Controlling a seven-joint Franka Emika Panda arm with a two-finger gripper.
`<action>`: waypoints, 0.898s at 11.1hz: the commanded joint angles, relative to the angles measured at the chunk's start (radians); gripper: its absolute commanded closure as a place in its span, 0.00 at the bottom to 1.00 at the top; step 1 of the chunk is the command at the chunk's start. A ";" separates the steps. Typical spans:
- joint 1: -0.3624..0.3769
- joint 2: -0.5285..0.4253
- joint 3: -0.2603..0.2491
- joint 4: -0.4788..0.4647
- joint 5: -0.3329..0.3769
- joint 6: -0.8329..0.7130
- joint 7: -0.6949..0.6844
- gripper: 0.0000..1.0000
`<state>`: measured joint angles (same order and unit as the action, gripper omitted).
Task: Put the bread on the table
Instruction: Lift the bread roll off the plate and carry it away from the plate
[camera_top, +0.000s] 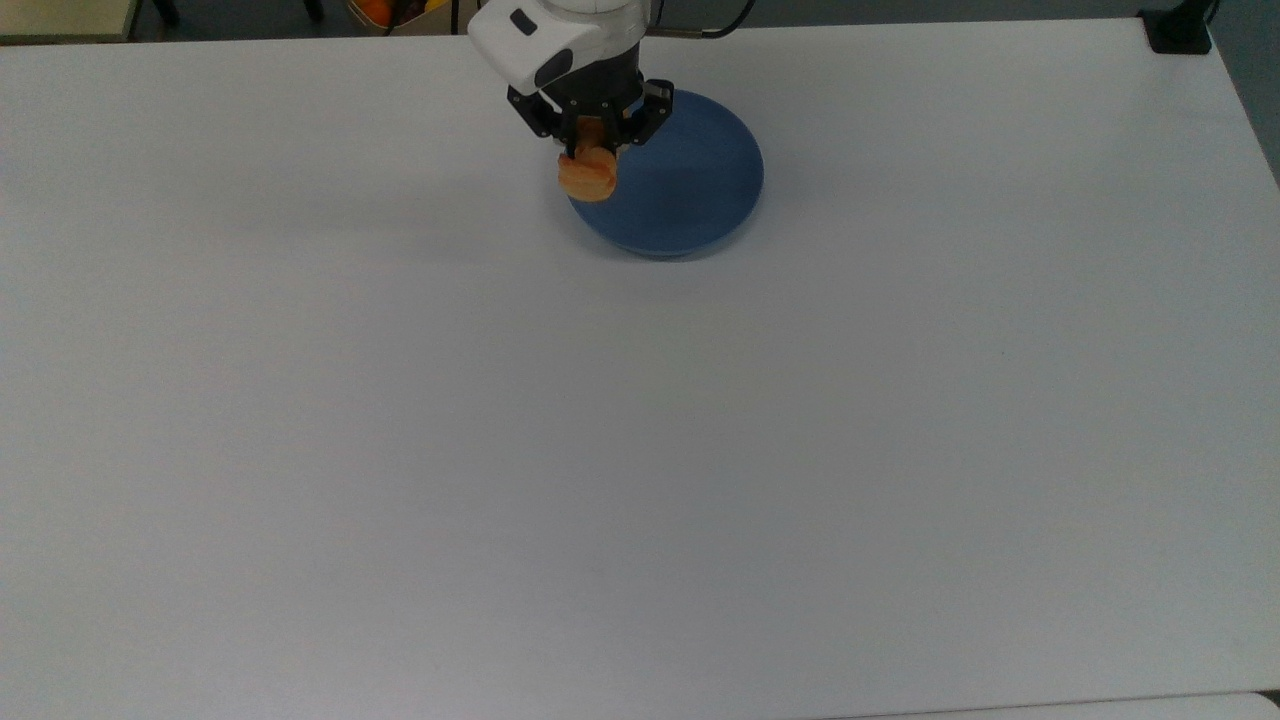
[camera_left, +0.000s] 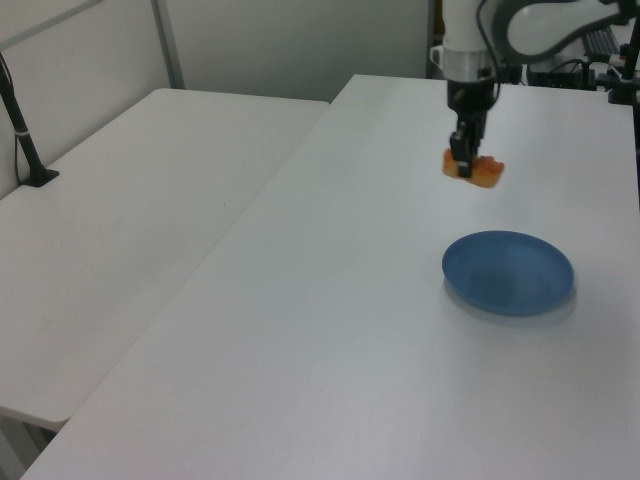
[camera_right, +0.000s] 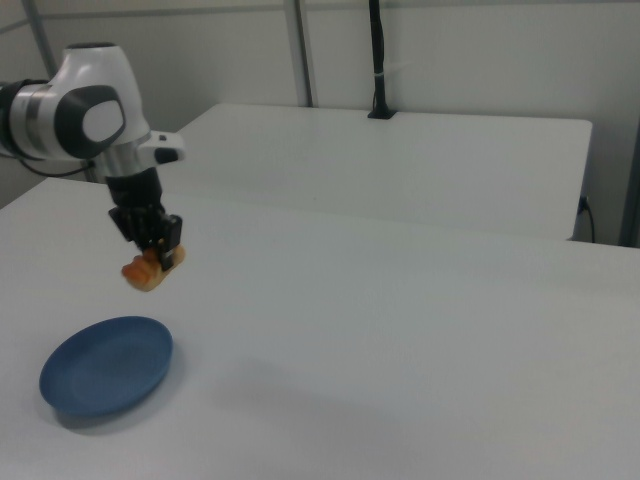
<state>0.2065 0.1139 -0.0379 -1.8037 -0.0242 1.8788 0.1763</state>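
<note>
My gripper (camera_top: 590, 148) (camera_left: 463, 163) (camera_right: 152, 258) is shut on the bread (camera_top: 588, 176) (camera_left: 476, 170) (camera_right: 150, 271), a small golden-orange loaf that hangs in the air well above the white table (camera_top: 640, 450) (camera_left: 330, 330) (camera_right: 420, 340). In the top view the bread sits over the blue plate's left rim. The left view and the right view show it lifted clear of the plate, with table beneath it.
The round blue plate (camera_top: 680, 185) (camera_left: 509, 272) (camera_right: 106, 365) lies bare near the table's far edge in the top view. A second white table (camera_left: 120, 220) (camera_right: 400, 160) adjoins this one. A black cable runs from the arm (camera_top: 560, 30) at the top view's top edge.
</note>
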 joint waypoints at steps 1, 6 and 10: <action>-0.032 0.218 -0.007 0.257 -0.011 -0.017 -0.089 0.66; -0.104 0.364 -0.008 0.302 -0.011 0.329 -0.187 0.64; -0.122 0.473 -0.008 0.302 -0.029 0.561 -0.185 0.60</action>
<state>0.0786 0.5323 -0.0415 -1.5243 -0.0255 2.3681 0.0055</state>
